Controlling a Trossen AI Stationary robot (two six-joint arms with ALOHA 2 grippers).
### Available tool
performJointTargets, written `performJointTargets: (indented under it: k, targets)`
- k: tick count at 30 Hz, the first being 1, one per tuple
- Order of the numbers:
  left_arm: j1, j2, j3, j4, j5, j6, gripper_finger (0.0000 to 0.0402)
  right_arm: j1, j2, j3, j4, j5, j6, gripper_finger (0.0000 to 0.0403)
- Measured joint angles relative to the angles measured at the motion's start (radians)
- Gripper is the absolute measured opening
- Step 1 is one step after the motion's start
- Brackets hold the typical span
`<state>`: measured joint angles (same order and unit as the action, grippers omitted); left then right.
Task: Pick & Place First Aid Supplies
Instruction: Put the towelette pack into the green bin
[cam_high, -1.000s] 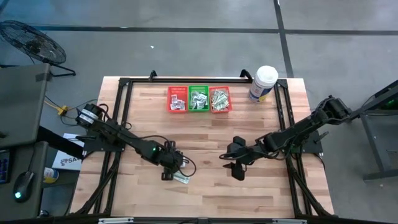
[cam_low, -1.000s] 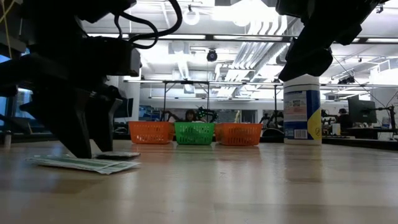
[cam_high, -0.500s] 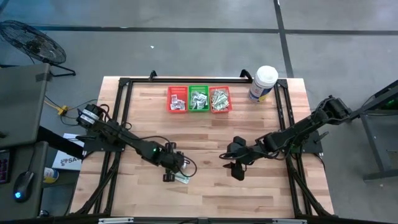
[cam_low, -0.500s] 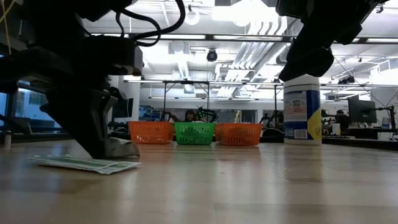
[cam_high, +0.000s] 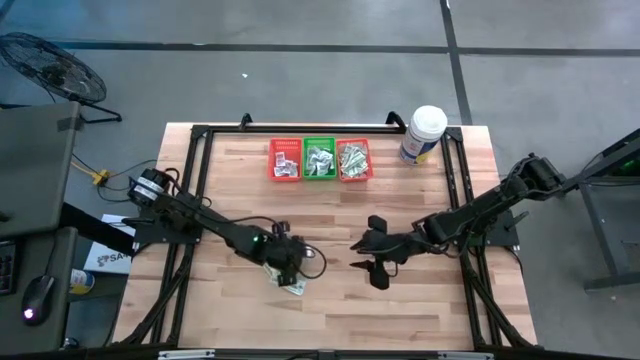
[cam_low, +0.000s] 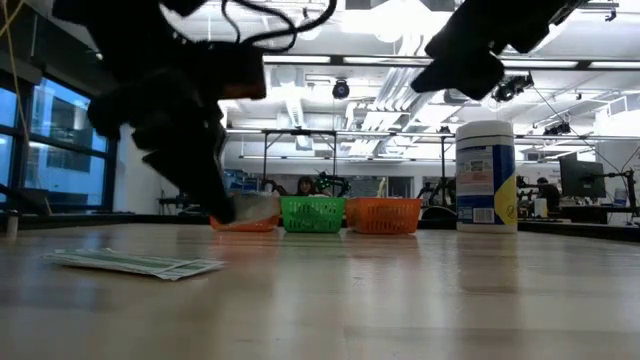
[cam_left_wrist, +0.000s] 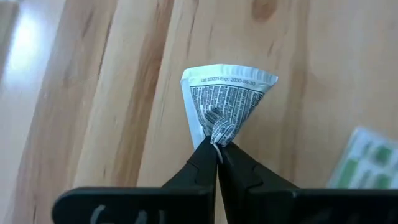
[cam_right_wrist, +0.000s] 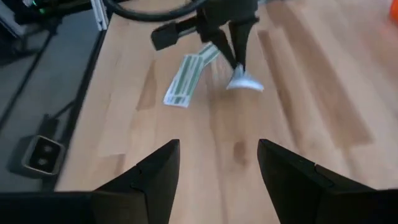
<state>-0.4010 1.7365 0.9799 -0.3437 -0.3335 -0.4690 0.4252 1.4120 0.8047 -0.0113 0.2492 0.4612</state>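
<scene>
Crumpled printed paper packet (cam_left_wrist: 227, 99), smooth pale wood table (cam_left_wrist: 93, 93), matt black claw (cam_left_wrist: 217, 158).

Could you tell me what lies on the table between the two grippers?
In the high view, only bare wooden table separates the left gripper, shut on a white printed paper packet, from the open right gripper.

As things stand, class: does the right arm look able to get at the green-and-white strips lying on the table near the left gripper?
Probably yes. The right gripper is open and faces the green-and-white strips across bare wood. The left gripper, shut on a white packet, hangs just beside them, so the arms could crowd each other.
</scene>
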Motion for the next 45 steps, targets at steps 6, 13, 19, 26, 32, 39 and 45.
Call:
performJointTargets:
  k: [6,13,19,26,32,39,45]
  targets:
    - [0.021,-0.001,0.080,0.005,0.003,-0.004,0.0001,0.000,0.000,0.000,0.032,0.005,-0.295,0.0209]
    - [0.085,-0.004,0.204,0.006,0.123,0.062,0.0000,-0.010,0.000,0.000,0.032,0.006,-0.659,0.0209]
    - [0.134,-0.004,0.280,0.051,0.217,0.128,0.0000,-0.053,0.002,0.000,0.062,-0.022,-0.781,0.0209]
    - [0.175,-0.006,0.305,0.078,0.283,0.132,0.0000,-0.095,0.002,0.000,0.095,-0.054,-0.803,0.0206]
    - [0.181,-0.006,0.305,0.116,0.301,0.132,0.0000,-0.106,0.002,0.000,0.108,-0.057,-0.803,0.0160]
    - [0.181,-0.006,0.305,0.113,0.297,0.132,0.0000,-0.106,0.003,0.000,0.106,-0.049,-0.802,0.0056]
    - [0.181,-0.006,0.305,0.110,0.290,0.128,0.0000,-0.106,0.003,0.000,0.105,-0.070,-0.771,0.0008]
